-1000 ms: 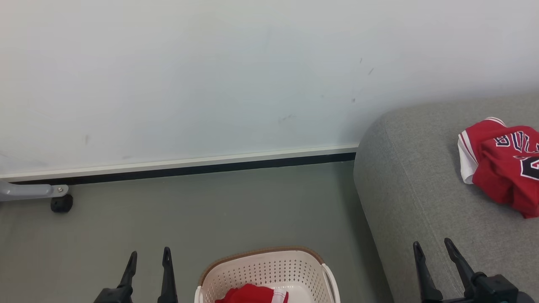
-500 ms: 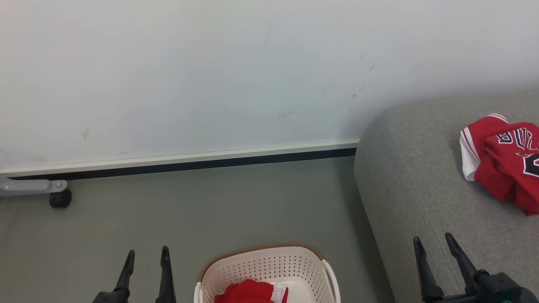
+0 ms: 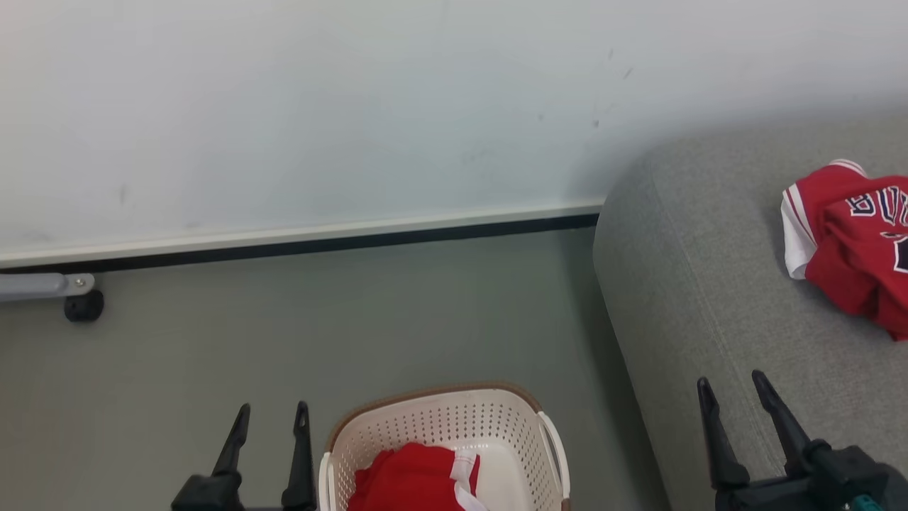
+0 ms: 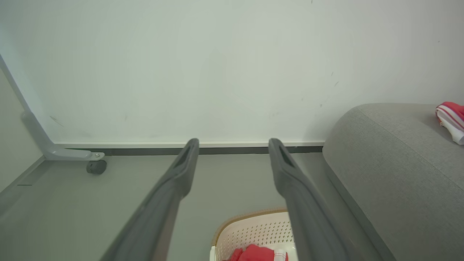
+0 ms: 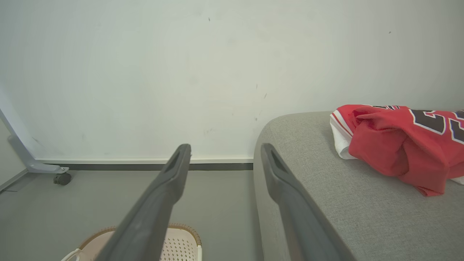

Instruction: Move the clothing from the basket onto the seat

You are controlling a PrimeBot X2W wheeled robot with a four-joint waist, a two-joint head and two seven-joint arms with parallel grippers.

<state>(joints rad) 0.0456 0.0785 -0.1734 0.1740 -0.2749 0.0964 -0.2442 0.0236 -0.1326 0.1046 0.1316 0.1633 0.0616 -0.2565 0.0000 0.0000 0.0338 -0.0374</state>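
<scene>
One red garment (image 3: 408, 479) in basket (image 3: 440, 426), jersey (image 3: 851, 248) on seat (image 3: 681, 298)

It lies bunched, looks soft, light, floppy; pinch a raised fold on top of the heap. Both claws spread and empty: left gripper (image 3: 274, 407) just beside the basket's left rim, red garment near on its right; right gripper (image 3: 731, 379) by the seat edge, jersey well apart.
</scene>
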